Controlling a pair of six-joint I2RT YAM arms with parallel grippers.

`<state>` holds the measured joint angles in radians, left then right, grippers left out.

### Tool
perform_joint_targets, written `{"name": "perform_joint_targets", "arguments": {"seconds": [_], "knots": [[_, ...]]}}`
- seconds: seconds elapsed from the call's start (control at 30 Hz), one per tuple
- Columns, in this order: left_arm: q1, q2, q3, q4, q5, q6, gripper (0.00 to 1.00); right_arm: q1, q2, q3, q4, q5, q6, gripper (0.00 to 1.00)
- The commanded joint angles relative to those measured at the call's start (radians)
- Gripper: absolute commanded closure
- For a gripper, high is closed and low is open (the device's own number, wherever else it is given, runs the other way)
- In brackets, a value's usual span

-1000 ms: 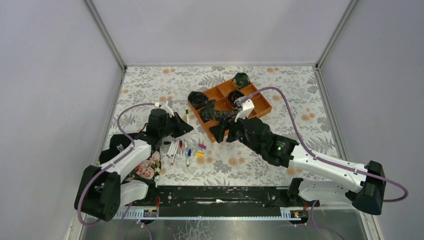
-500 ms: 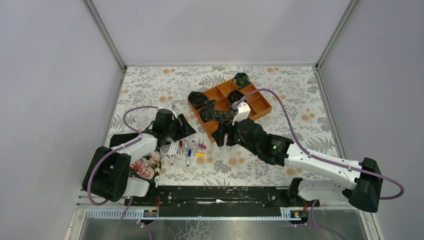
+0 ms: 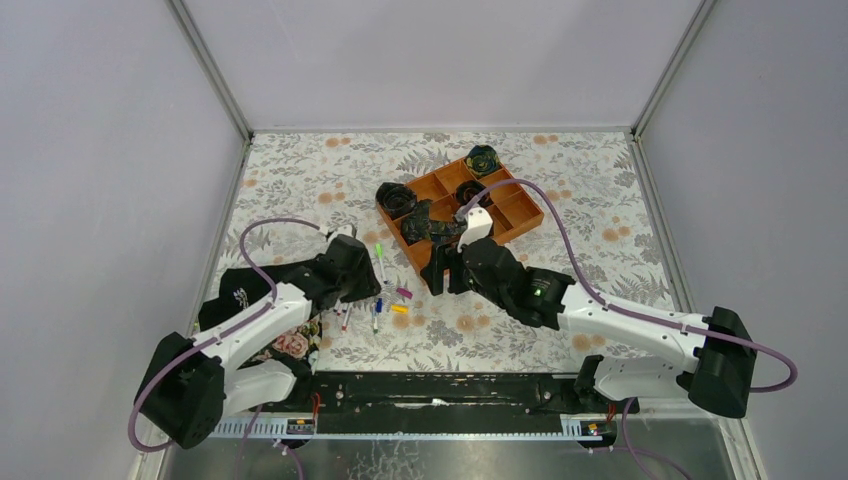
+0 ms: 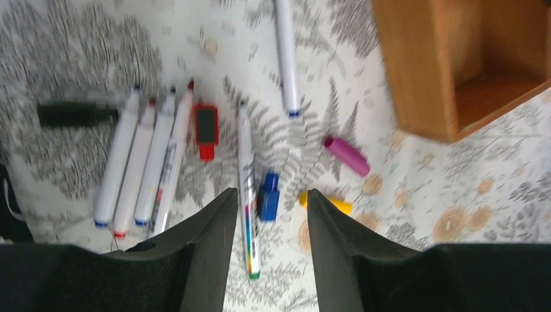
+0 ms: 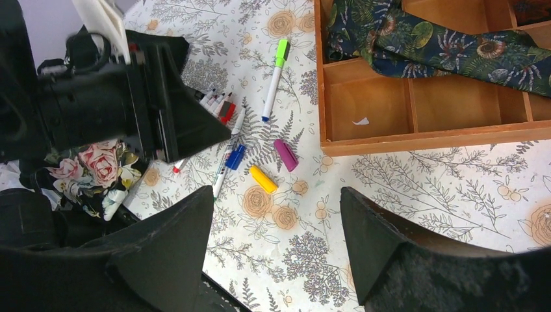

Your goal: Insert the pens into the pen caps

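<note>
Several white pens (image 4: 143, 162) lie side by side on the floral table, with a black cap (image 4: 78, 114) to their left. My left gripper (image 4: 271, 193) is open and empty, low over a green-tipped pen (image 4: 245, 188) and a blue cap (image 4: 268, 195). A red cap (image 4: 206, 127), a magenta cap (image 4: 346, 156) and a yellow cap (image 4: 325, 203) lie close by. One pen (image 5: 273, 78) wears a neon green cap. My right gripper (image 5: 276, 195) is open and empty above the table, just right of the yellow cap (image 5: 263, 179). Both grippers, left (image 3: 366, 288) and right (image 3: 437, 270), show in the top view.
A wooden divided tray (image 3: 520, 215) with dark rolled fabric pieces (image 3: 397, 198) stands behind the pens; its corner (image 4: 416, 84) is close to the caps. A floral cloth (image 3: 290, 340) and a black cloth (image 3: 235, 285) lie under the left arm.
My left gripper has swung towards the near side and now hangs over the loose pens and caps. The right gripper has come down slightly. Nothing has been picked up.
</note>
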<state>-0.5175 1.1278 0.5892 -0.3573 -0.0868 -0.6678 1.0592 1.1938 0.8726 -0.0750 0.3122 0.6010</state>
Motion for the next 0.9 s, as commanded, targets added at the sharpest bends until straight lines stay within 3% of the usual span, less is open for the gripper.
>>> {"name": "perform_joint_targets", "arguments": {"seconds": [0.0,0.53,0.87], "knots": [[-0.085,-0.019,-0.047,-0.146,-0.108,-0.138,0.60,-0.007,0.004,0.012,0.047,0.001,0.002,0.23],[-0.153,0.052,-0.090,-0.077,-0.054,-0.157,0.66,-0.010,-0.017,-0.024,0.054,0.008,0.040,0.23],[-0.164,0.092,-0.085,-0.133,-0.095,-0.136,0.90,-0.010,-0.034,-0.048,0.064,0.013,0.062,0.23]]}}
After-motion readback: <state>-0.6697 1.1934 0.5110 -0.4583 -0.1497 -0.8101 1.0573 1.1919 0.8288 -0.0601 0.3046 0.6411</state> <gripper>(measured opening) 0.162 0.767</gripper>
